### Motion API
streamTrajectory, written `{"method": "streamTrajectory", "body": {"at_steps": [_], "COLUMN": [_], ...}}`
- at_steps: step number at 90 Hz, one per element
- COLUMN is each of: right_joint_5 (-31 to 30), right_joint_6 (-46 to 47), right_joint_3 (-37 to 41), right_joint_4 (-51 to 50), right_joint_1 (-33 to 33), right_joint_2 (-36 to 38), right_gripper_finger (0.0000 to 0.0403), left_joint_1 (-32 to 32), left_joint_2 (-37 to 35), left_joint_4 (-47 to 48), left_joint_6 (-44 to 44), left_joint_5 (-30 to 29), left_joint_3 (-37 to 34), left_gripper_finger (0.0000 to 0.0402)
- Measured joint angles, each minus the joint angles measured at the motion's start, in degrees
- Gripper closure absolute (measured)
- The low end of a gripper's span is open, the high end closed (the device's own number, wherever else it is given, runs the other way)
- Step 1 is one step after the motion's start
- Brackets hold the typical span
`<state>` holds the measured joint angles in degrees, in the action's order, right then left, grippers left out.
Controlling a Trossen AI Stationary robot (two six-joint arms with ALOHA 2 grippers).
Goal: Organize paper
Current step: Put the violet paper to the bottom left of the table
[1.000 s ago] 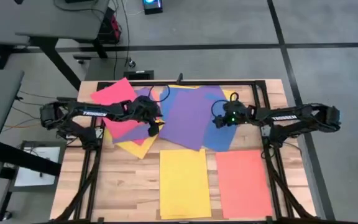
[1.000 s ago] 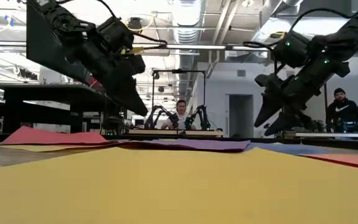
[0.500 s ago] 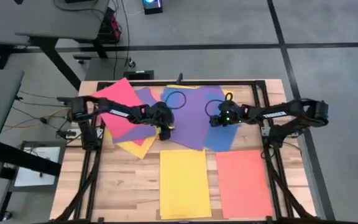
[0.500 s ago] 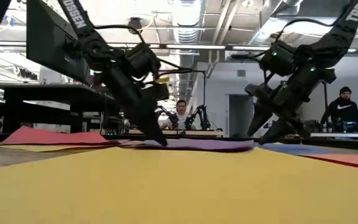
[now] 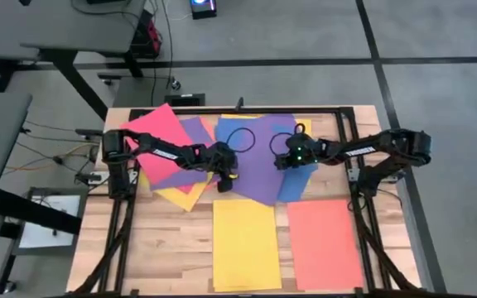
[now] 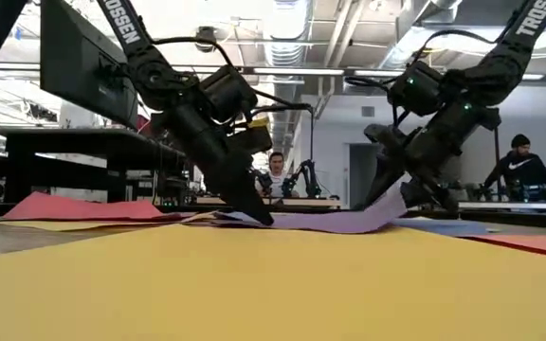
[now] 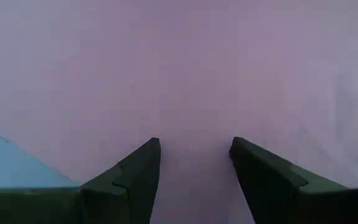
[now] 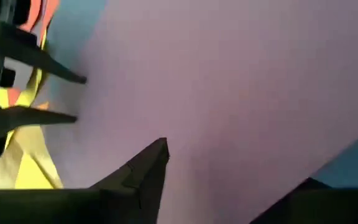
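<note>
A purple sheet of paper (image 5: pixel 255 161) lies on top of a loose spread of coloured sheets in the middle of the table. My left gripper (image 5: pixel 224 180) is open, with its tips down on the sheet's left near part. My right gripper (image 5: pixel 281 163) is open at the sheet's right edge, which curls up off the blue sheet (image 5: pixel 295 187) below it. A yellow sheet (image 5: pixel 245 242) and an orange-red sheet (image 5: pixel 325 242) lie flat side by side near the front edge. My left gripper sets both open fingertips (image 7: pixel 143 163) on the purple sheet's top face (image 7: pixel 194 155), slanting down from the table's left. The sheet lies flat under them (image 6: pixel 259 218). My right gripper has the purple sheet's right edge (image 6: pixel 394 201) between its open fingers. One finger (image 8: pixel 146 169) stands over the top face; the other (image 8: pixel 328 200) is at the edge. That edge is raised and curves up off the pile.
A red sheet (image 5: pixel 151 134), another purple sheet (image 5: pixel 190 131) and yellow and orange sheets (image 5: pixel 180 195) fan out at the far left. A black frame rail (image 5: pixel 350 141) runs along the table's right side. Other tables and people show in the room behind.
My left gripper has gone toward the table's right and down onto the purple sheet. My right gripper has come down and toward the table's left to the sheet's right edge. That edge has risen off the pile; the left part stays flat.
</note>
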<state>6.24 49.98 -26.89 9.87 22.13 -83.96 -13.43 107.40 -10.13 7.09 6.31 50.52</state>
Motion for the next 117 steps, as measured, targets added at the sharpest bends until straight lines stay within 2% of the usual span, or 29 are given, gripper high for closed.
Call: {"method": "streamTrajectory", "body": {"at_steps": [10, 14, 27, 46, 58, 66, 87, 102, 117], "right_joint_5": [0.02, 0.01, -0.06, -0.09, -0.11, -0.04, -0.08, -0.04, 0.23], "right_joint_6": [-3.22, -4.67, -8.09, -10.45, -8.67, -7.28, -3.06, -0.05, 0.59], "right_joint_3": [-0.02, -0.02, -1.57, -6.67, -10.01, -13.0, -20.29, -27.18, -36.57], "right_joint_4": [0.45, 0.25, -2.88, -11.18, -12.22, -11.33, -2.68, 2.14, 5.31], "right_joint_1": [-1.18, -1.64, -2.9, -5.57, -10.73, -14.72, -23.88, -28.34, -32.11], "right_joint_2": [0.0, 0.25, 3.83, 13.13, 15.73, 15.68, 8.61, -0.8, -10.6], "right_gripper_finger": [0.0372, 0.0389, 0.0401, 0.0402, 0.0402, 0.0403, 0.0403, 0.0403, 0.0403], "left_joint_1": [0.04, 0.04, 0.35, 3.16, 6.48, 8.92, 17.34, 24.2, 28.27], "left_joint_2": [-1.71, -2.81, -8.55, -18.92, -27.62, -33.59, -45.5, -49.69, -52.23], "left_joint_4": [2.96, 6.06, 19.01, 36.73, 44.8, 47.74, 53.61, 55.15, 55.44], "left_joint_6": [0.36, 0.41, 0.52, 1.98, -0.76, -4.04, -14.9, -19.65, -21.89], "left_joint_5": [-0.63, -0.86, -2.93, -11.32, -16.96, -18.43, -19.03, -20.11, -20.14], "left_joint_3": [1.12, 1.87, 6.8, 13.86, 16.59, 17.34, 17.38, 17.35, 17.35], "left_gripper_finger": [0.0219, 0.0219, 0.0219, 0.0219, 0.0219, 0.0219, 0.0219, 0.0219, 0.0219]}}
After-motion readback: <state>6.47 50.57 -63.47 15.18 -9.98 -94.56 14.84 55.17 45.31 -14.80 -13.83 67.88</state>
